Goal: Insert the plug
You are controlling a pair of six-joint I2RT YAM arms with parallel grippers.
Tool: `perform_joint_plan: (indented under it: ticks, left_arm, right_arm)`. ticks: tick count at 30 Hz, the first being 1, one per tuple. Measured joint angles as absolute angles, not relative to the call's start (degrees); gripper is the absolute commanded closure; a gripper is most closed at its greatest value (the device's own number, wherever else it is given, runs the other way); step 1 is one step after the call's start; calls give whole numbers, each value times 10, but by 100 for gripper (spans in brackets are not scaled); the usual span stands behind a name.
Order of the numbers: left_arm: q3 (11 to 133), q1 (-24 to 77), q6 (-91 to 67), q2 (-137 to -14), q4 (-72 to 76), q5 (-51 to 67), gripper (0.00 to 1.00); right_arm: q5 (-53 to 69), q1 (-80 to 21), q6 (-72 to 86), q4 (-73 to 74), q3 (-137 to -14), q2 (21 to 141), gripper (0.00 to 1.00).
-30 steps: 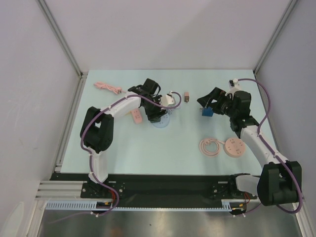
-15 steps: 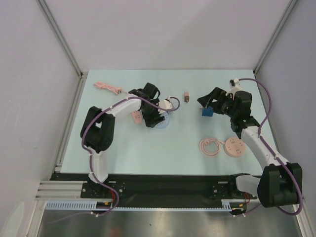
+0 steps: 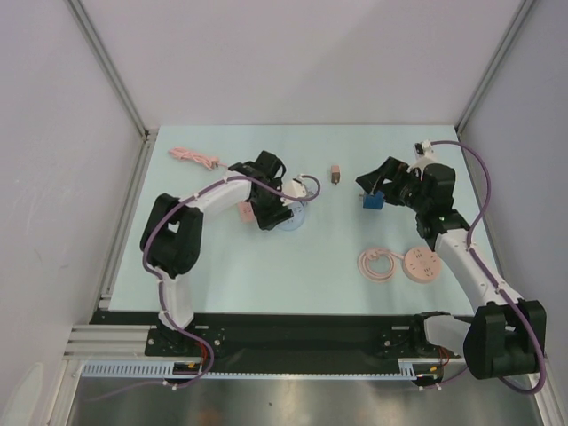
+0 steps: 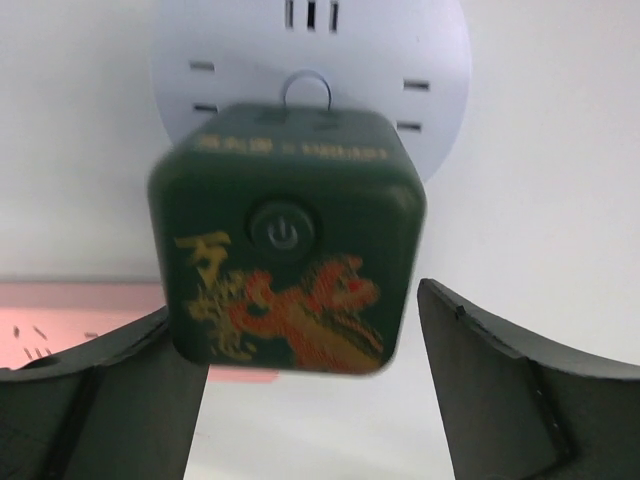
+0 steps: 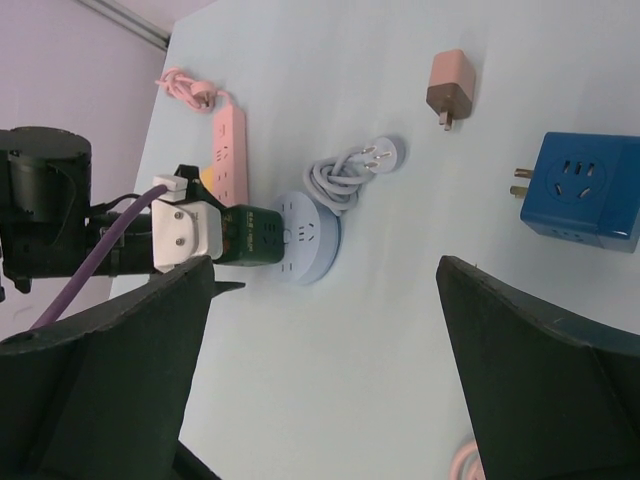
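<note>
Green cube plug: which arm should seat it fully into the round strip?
Left. The left gripper already straddles the green cube plug over the round strip; the right gripper hovers open, apart.
</note>
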State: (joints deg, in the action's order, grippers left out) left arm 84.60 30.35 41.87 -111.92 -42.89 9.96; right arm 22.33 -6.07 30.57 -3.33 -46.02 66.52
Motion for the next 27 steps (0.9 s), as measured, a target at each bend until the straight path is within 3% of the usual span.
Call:
perform_joint_plan:
  ticks: [9, 12, 13, 16, 27]
  left_arm:
    - [721, 294, 380, -1001, -406, 71, 23]
    - [714, 286, 356, -969, -406, 61, 42]
    - [719, 283, 346, -963, -410, 57, 69]
    - [763, 277, 306, -959, -418, 46, 100]
    - [832, 294, 204, -975, -382, 95, 100]
  right_arm:
    - [220, -60, 298, -18, -467, 648, 0]
    - [219, -60, 298, -18, -467, 640, 0]
    - [219, -60, 298, -18, -467, 639, 0]
    - [220, -60, 298, -18, -466, 636, 0]
    - [220, -60, 298, -18, -466, 635, 0]
